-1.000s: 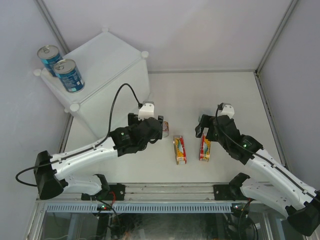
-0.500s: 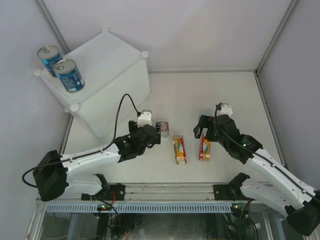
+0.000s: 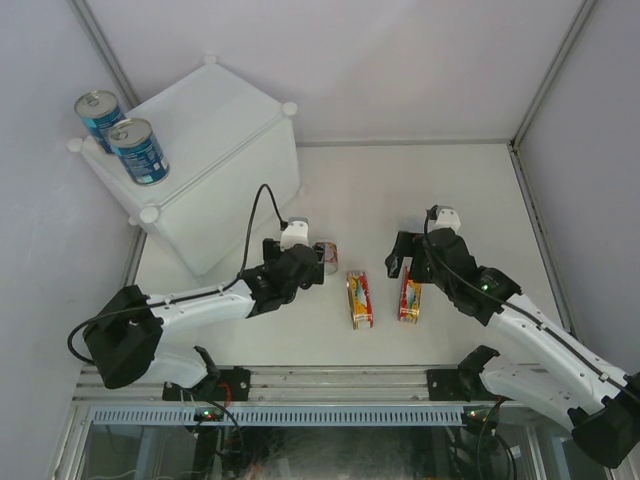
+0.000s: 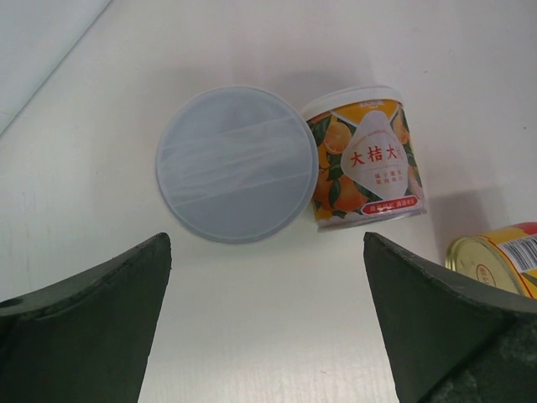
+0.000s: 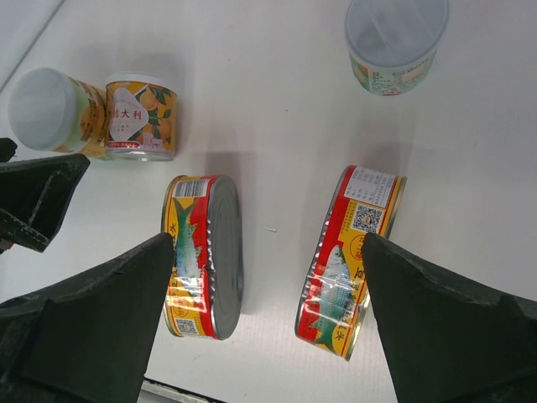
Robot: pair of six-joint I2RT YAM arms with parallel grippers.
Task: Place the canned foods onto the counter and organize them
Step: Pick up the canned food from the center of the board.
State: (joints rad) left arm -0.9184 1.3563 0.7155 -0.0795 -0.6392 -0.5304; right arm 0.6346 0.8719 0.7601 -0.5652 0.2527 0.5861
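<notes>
Two tall blue-labelled cans (image 3: 98,112) (image 3: 138,150) stand on the left corner of the white box counter (image 3: 215,130). My left gripper (image 3: 306,264) (image 4: 264,336) is open and empty, just short of two small cans. One of them shows its pale lid (image 4: 237,164), the other an orange label (image 4: 365,159) (image 3: 326,255). My right gripper (image 3: 410,262) (image 5: 268,319) is open and empty, above two flat red-and-yellow tins (image 5: 205,256) (image 5: 348,260) (image 3: 359,298) (image 3: 410,296). A third small can (image 5: 396,38) stands beyond them; my right arm hides it in the top view.
The counter's near wall (image 3: 235,215) stands close to the left of the small cans. The enclosure walls rise at left and right. A metal rail (image 3: 330,378) runs along the table's near edge.
My left gripper has come down closer to the table. The right arm has barely moved.
</notes>
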